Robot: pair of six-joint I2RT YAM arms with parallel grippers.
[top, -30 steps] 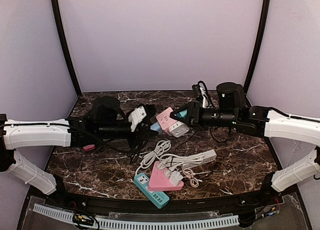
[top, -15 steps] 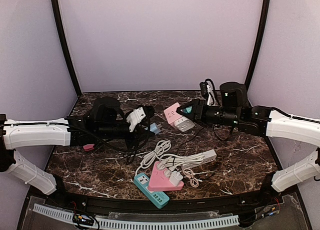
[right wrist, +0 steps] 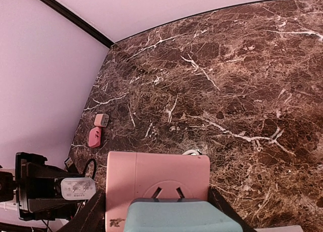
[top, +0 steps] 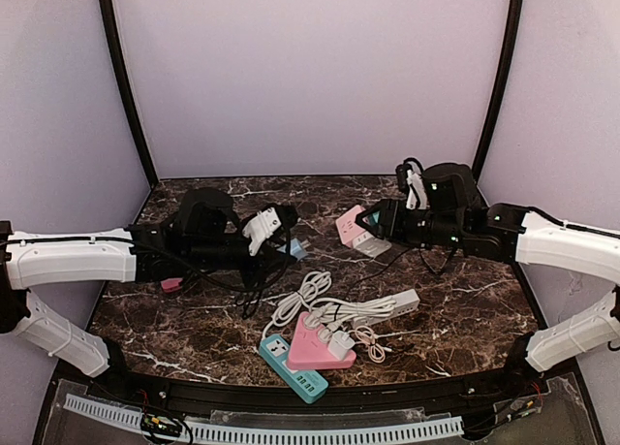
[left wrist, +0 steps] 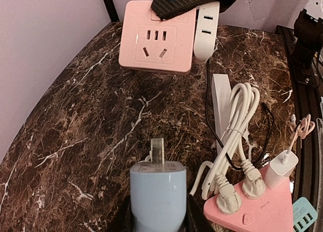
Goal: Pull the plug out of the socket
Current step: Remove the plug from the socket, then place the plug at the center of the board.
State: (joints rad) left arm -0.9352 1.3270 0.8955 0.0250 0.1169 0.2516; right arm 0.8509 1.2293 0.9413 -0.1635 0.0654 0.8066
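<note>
Left wrist view: nearest the lens, the left gripper (left wrist: pixel 157 219) is closed on a pale blue plug (left wrist: pixel 157 194), whose metal prongs point away from the camera. Beyond it hangs the pink socket cube (left wrist: pixel 156 37), a face of slots turned toward the plug and well apart from it, above the marble table (left wrist: pixel 75 141). A white adapter (left wrist: pixel 206 30) sits against the cube's right side. To the right lie a coiled white cable (left wrist: pixel 234 131) and a pink triangular power strip (left wrist: pixel 252 212) carrying two white plugs and a small charger.

Right wrist view: this shows another flat, slotted face of the cube, clamped between the right gripper's (right wrist: pixel 157 217) half-spread fingers with a teal adapter plugged into it. Far off on the table lie a small pink item (right wrist: pixel 95 137) and a beige one (right wrist: pixel 101 120), which the left wrist view does not reach.

Top external view: both arms reach toward the centre, plug (top: pixel 296 248) and cube (top: pixel 358 229) separated, with a teal power strip (top: pixel 291 367) nearest the bases.
</note>
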